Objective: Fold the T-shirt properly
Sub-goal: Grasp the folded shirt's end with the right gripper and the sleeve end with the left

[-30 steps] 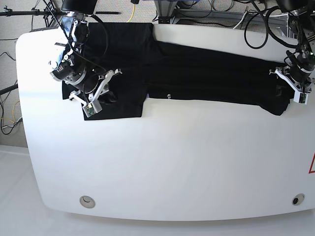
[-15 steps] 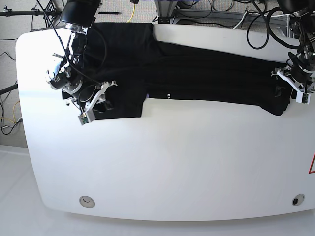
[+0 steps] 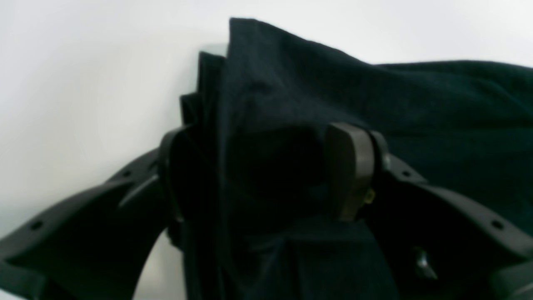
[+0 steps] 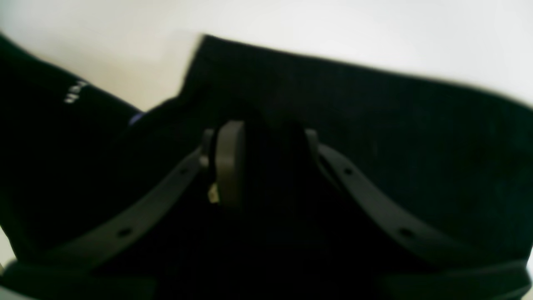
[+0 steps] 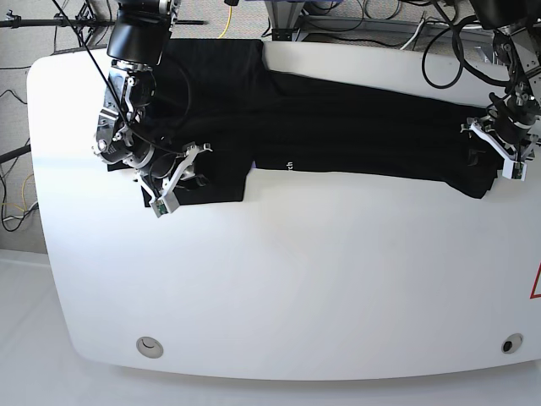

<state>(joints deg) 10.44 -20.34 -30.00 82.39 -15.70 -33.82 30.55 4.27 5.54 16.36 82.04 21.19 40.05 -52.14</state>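
Observation:
The black T-shirt (image 5: 355,127) lies as a long folded strip across the far part of the white table (image 5: 296,279), with small white lettering (image 5: 289,165) on its near edge. My left gripper (image 5: 493,154) is at the strip's right end. In the left wrist view the left gripper (image 3: 258,175) is open, jaws wide, with bunched T-shirt (image 3: 416,104) cloth standing between them. My right gripper (image 5: 181,179) sits on the folded left end. In the right wrist view the right gripper (image 4: 268,162) has its pads apart over the T-shirt (image 4: 374,125).
Cables and stands (image 5: 355,17) crowd the space beyond the table's far edge. Two round fittings (image 5: 150,345) (image 5: 510,343) sit near the front edge, and a red mark (image 5: 537,283) shows at the right edge. Bare white tabletop lies in front of the shirt.
The right gripper has shifted slightly right on the shirt's left end and its jaws have parted. The left gripper's jaws have widened; that arm hardly moved.

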